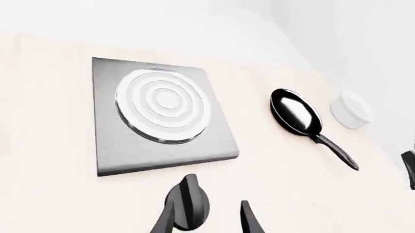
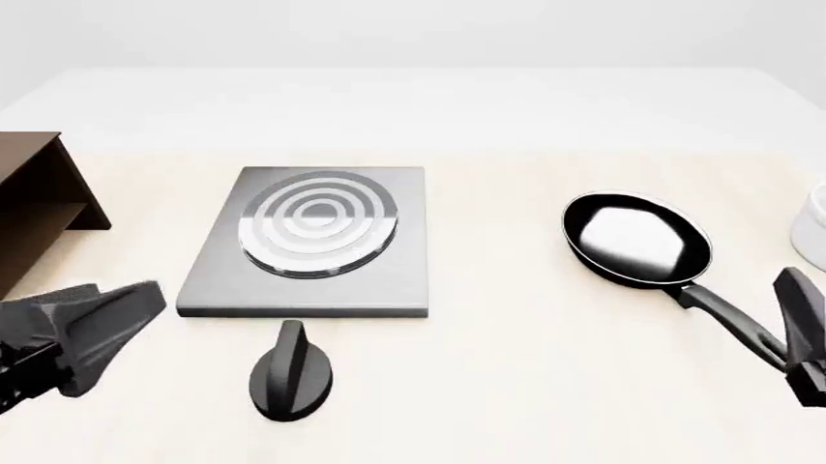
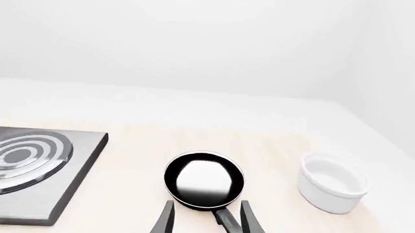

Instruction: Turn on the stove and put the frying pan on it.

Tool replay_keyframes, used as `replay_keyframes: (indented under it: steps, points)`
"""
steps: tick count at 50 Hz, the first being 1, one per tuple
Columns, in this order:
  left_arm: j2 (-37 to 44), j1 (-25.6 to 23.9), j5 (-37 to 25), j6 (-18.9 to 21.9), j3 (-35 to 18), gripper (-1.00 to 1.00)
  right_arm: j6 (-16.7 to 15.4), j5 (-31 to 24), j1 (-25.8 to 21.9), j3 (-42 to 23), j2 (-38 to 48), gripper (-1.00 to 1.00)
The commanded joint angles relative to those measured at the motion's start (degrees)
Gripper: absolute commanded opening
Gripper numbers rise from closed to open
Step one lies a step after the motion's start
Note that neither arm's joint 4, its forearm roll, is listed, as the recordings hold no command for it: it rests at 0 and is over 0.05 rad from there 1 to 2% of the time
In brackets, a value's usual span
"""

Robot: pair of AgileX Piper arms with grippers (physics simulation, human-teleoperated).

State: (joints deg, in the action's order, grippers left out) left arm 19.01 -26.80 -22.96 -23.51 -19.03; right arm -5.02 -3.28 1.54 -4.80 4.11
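The stove (image 2: 309,242) is a flat grey slab with a ringed burner (image 2: 317,224) and lies left of the table's centre. Its black knob (image 2: 292,372) stands apart in front of it. My left gripper (image 2: 130,307) hovers open to the knob's left without touching it. In the left wrist view the knob (image 1: 192,200) shows by one of its fingers (image 1: 249,219). The frying pan (image 2: 636,239) rests on the table to the right, handle (image 2: 729,321) pointing toward me. My right gripper (image 2: 798,319) is open by the handle's end, and its fingers (image 3: 249,218) flank the handle (image 3: 226,219).
A white ramekin (image 2: 813,227) stands at the right edge, just beyond the pan. A brown wooden cabinet (image 2: 33,198) sits at the far left, behind my left arm. The light wooden table top (image 2: 516,319) runs between the stove and the pan.
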Motion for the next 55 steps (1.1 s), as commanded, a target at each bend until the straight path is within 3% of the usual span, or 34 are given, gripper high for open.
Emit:
replay_keyframes:
  steps: [1, 3, 4, 5, 6, 7, 8, 19, 33, 41, 45, 55]
  points:
    - [-19.0, 28.2, 6.1, 25.3, 5.1, 1.0, -2.4, -20.2, -4.6, -24.7, 5.9, 1.0]
    - [-19.0, 31.1, 8.9, 23.5, 11.2, 1.0, -3.5, -21.8, -5.7, -28.2, 9.3, 1.0]
    - [-19.0, 31.6, 9.3, 22.9, 11.4, 1.0, -3.5, -22.2, -6.1, -29.1, 10.8, 1.0]
    - [-19.0, 30.1, 10.5, 23.4, 11.7, 1.0, -6.1, -22.1, -6.8, -29.5, 14.3, 1.0]
    - [-19.0, 30.8, 12.1, 26.3, 12.0, 1.0, -5.3, -22.0, -7.6, -30.0, 16.5, 1.0]
    - [-19.0, 30.2, 9.2, 26.2, 11.0, 1.0, -16.8, -9.9, -1.1, -29.1, 39.4, 1.0]
    - [-19.0, 30.1, 9.5, 26.4, 11.3, 1.0, -16.9, -8.7, -0.9, -29.3, 46.0, 1.0]
    - [-19.0, 29.9, 10.8, 26.5, 12.4, 1.0, -18.0, -8.7, -0.4, -29.7, 47.2, 1.0]
    - [-19.0, 29.7, 10.3, 26.6, 11.7, 1.0, -23.1, -2.2, 3.5, -24.5, 52.7, 1.0]
    - [-19.0, 30.0, 10.2, 26.6, 11.7, 1.0, -24.9, 4.1, 5.7, -21.3, 58.9, 1.0]
    - [-19.0, 30.6, 9.5, 24.6, 12.0, 1.0, -25.7, 7.4, 6.3, -19.4, 61.3, 1.0]
    - [-19.0, 30.4, 10.1, 25.9, 12.0, 1.0, -26.4, 17.6, 6.6, -14.7, 69.2, 1.0]
